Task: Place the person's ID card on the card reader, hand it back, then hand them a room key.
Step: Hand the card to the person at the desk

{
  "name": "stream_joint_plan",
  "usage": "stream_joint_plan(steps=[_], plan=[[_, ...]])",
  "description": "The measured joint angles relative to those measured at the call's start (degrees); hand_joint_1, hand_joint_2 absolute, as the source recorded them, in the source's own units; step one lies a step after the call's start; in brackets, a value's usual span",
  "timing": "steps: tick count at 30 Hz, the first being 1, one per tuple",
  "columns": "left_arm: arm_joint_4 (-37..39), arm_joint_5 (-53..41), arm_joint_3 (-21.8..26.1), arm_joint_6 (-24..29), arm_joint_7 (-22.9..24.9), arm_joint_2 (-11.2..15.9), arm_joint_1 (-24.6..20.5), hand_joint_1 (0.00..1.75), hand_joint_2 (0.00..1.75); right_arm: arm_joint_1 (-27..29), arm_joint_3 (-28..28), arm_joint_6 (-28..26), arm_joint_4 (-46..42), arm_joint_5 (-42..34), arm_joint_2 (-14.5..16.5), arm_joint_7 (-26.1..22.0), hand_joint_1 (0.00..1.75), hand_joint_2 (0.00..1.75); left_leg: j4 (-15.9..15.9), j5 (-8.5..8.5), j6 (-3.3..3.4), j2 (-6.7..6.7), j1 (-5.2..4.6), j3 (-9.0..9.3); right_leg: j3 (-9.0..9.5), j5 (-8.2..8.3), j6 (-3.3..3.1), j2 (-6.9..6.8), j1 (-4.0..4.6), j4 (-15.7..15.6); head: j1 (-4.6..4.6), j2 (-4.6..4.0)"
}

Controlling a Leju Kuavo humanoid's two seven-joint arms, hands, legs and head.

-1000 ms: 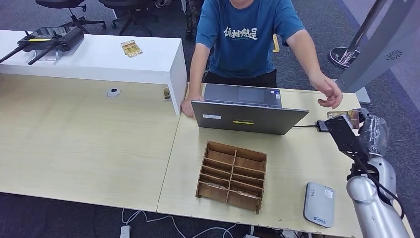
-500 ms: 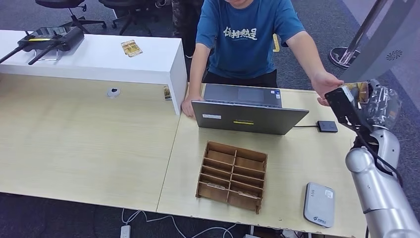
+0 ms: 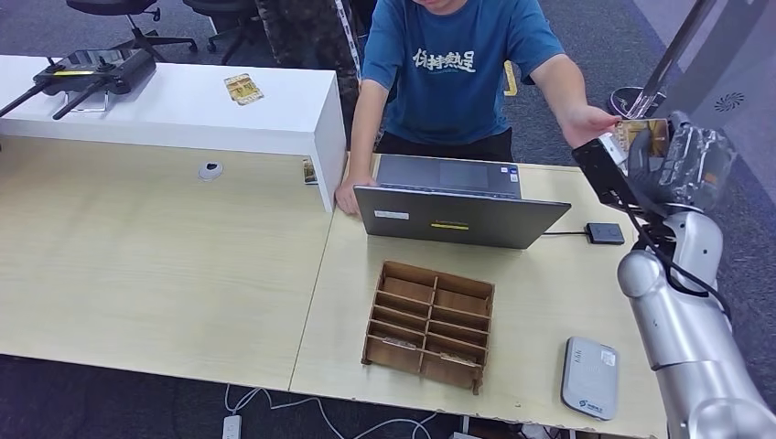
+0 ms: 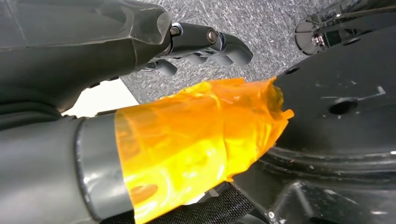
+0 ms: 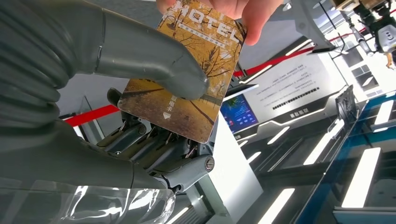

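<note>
Now lifted higher than a second ago, golden autumn-tree hotel card (image 5: 187,79) being pinched between thumb and fingers of raised right hand (image 3: 682,165), also touching the person's reaching hand (image 3: 586,122) above beige wooden desk (image 3: 165,265). Left hand (image 4: 205,44) fully open, holding nothing.

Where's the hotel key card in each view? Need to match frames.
Head view: key card upper right, held up in the right hand, meeting the person's hand.
Right wrist view: card centre-top, under the thumb.
Left wrist view: not in it.
Shared landmark: person's hand pinching the card.
</note>
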Motion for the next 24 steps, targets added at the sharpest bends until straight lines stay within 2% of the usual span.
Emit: stream_joint_plan(steps=[4, 5, 8, 9, 24], plan=[[0.00, -0.51, 0.00, 0.04, 0.03, 0.04, -0.01, 0.00, 0.00, -0.20, 0.39, -0.12, 0.18, 0.75, 0.78, -0.11, 1.52, 1.75, 0.00, 0.00, 0.00, -0.01, 0.00, -0.01, 0.00, 0.00, 0.00, -0.01, 0.00, -0.01, 0.02, 0.00], [0.00, -0.57, 0.00, 0.05, 0.03, 0.05, -0.01, 0.00, 0.00, -0.23, 0.47, -0.13, 0.30, 0.80, 0.93, -0.18, 1.30, 1.75, 0.00, 0.00, 0.00, -0.01, 0.00, -0.01, 0.00, 0.00, 0.00, -0.01, 0.00, -0.01, 0.02, 0.00], [0.00, -0.63, 0.00, 0.13, 0.04, 0.13, -0.01, 0.00, 0.00, -0.38, 0.68, -0.13, 0.69, 1.11, 1.34, -0.24, 0.18, 1.75, 0.00, 0.00, 0.00, 0.00, 0.00, -0.01, 0.00, 0.00, 0.00, 0.00, 0.00, -0.01, 0.01, 0.00], [0.00, -0.64, 0.00, 0.16, 0.06, 0.15, -0.01, 0.00, 0.00, -0.42, 0.74, -0.13, 0.81, 1.44, 1.46, -0.13, 0.00, 1.75, 0.00, 0.00, 0.00, 0.00, 0.00, -0.01, 0.00, 0.00, 0.00, 0.00, 0.00, -0.01, 0.00, 0.00], [0.00, -1.11, 0.00, 0.36, 0.36, 0.14, -0.05, 0.00, 0.00, -0.71, 1.24, -0.21, 1.85, 4.23, 1.88, 1.13, 0.00, 1.75, 0.00, 0.01, -0.01, 0.00, 0.00, 0.01, 0.00, 0.01, 0.00, 0.00, 0.00, -0.01, -0.01, 0.00]])
